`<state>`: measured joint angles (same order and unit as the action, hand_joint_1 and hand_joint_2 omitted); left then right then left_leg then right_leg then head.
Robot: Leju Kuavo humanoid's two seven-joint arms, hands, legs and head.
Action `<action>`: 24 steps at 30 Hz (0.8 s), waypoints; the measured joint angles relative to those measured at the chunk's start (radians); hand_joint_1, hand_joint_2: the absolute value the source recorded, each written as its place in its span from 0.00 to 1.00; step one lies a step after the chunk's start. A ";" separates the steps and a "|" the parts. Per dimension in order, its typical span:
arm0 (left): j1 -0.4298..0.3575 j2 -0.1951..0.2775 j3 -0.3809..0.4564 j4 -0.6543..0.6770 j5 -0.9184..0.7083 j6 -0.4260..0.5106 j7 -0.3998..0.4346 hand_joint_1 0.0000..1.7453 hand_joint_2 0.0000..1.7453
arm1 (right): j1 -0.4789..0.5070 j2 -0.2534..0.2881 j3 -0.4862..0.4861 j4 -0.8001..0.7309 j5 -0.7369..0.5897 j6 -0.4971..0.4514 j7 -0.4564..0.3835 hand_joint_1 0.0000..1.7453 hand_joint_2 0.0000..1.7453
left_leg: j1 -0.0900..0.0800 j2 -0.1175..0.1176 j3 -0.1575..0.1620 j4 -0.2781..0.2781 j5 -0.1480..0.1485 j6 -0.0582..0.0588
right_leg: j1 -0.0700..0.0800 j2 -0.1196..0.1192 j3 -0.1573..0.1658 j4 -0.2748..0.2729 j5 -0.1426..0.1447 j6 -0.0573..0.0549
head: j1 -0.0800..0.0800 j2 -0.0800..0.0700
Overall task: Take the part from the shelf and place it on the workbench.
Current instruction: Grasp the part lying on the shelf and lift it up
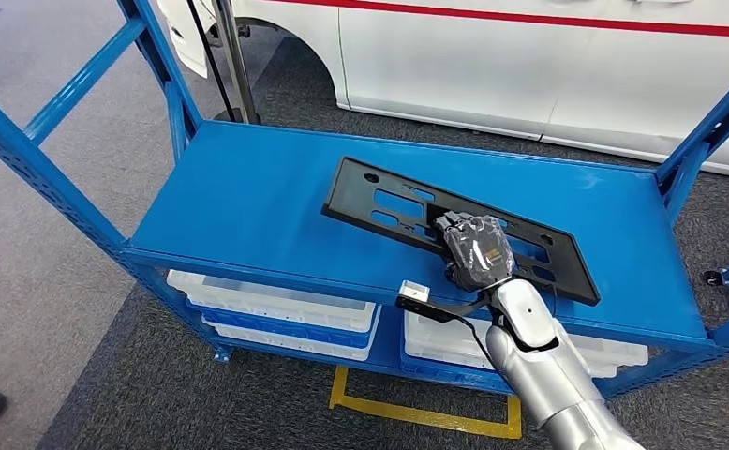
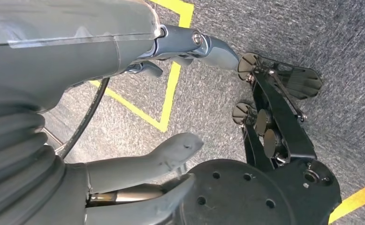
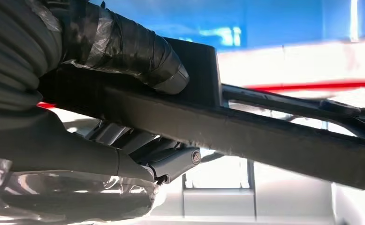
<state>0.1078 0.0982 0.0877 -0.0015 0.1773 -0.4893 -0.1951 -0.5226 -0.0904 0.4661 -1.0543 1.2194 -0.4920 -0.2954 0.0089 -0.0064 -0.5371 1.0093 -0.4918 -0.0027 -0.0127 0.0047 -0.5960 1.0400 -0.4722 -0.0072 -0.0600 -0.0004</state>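
While held in the air above the middle-to-right of the shelf deck, flat black plastic panel with rectangular cut-outs [image 1: 454,228] runs long-ways from about ten o'clock to four o'clock, its near-right portion under the right hand [image 1: 476,251]. Judged as the pick-up step: grasp made, lift already begun, since the right wrist view shows a gap between part and deck.

Seen from the right wrist, clamped on the panel's edge [image 3: 274,136]: taped dark thumb [image 3: 138,51] on one face, grey fingers [image 3: 171,161] on the other.

Next move, as a judgement: go on raising straight up from the blue painted metal shelf [image 1: 248,197], keep the long panel level so the far end at ten o'clock does not drag, clear the blue upright at two o'clock [image 1: 707,131], then turn away toward a workbench, whose place cannot be told from these pictures.

Left hand [image 2: 138,164] hangs low over grey carpet with yellow floor tape [image 2: 171,89], fingers apart, holding nothing.

Further out: white bins [image 1: 276,305] on the lower tier, white car body with a red stripe [image 1: 529,56] at twelve o'clock behind the rack.
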 joint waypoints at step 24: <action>0.014 0.024 -0.003 0.000 -0.032 -0.035 -0.020 0.00 1.00 | 0.089 -0.045 -0.034 -0.250 0.100 -0.073 -0.020 1.00 1.00 | 0.015 0.006 -0.035 0.025 0.015 -0.014 | -0.013 -0.001 0.017 0.018 -0.025 0.012 | 0.000 0.000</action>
<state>0.1221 0.1223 0.0847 -0.0013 0.1456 -0.5247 -0.2152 -0.4334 -0.1357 0.4322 -1.3045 1.3194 -0.5650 -0.3152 0.0235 -0.0006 -0.5717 1.0346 -0.4767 -0.0163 -0.0256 0.0035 -0.5790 1.0579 -0.4974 0.0049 -0.0605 -0.0003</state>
